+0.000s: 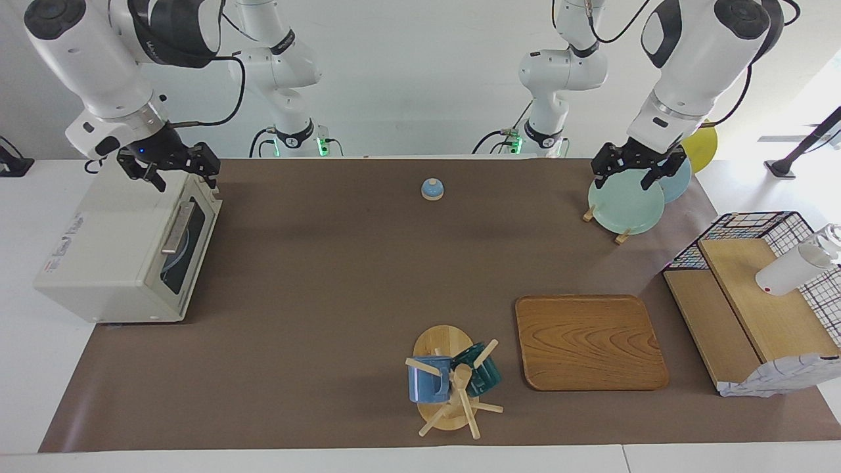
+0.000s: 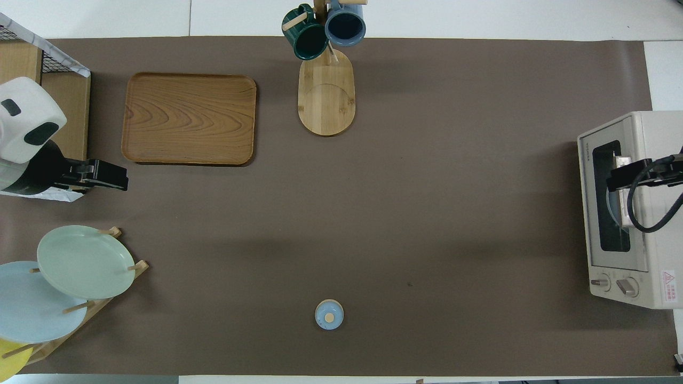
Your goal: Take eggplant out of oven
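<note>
Facing view shows the oven (image 1: 125, 253) sitting at the right arm's end of the table, with its door shut. Its dark glass front looks toward the middle of the table, and the metal bar handle (image 1: 177, 228) runs along the top edge of the door. The right gripper (image 1: 172, 169) hangs just over the top of the oven, close above that handle. Its fingers are wide apart and hold nothing.

The eggplant cannot be seen. It must be inside the oven, hidden by the dark glass, so I cannot tell which way its long side points.

The left gripper (image 1: 636, 169) is well apart from all this, up beside the plate rack at the left arm's end. Its fingers are apart and empty too. That arm waits.

Overhead view shows the right gripper (image 2: 621, 178) over the oven (image 2: 653, 133) door.

So the right arm is much nearer. I think the door has to come open first. The handle lies below the fingers and a bit toward the table's middle, so the gripper should drop down, pinch the bar, and pull it out and down
</note>
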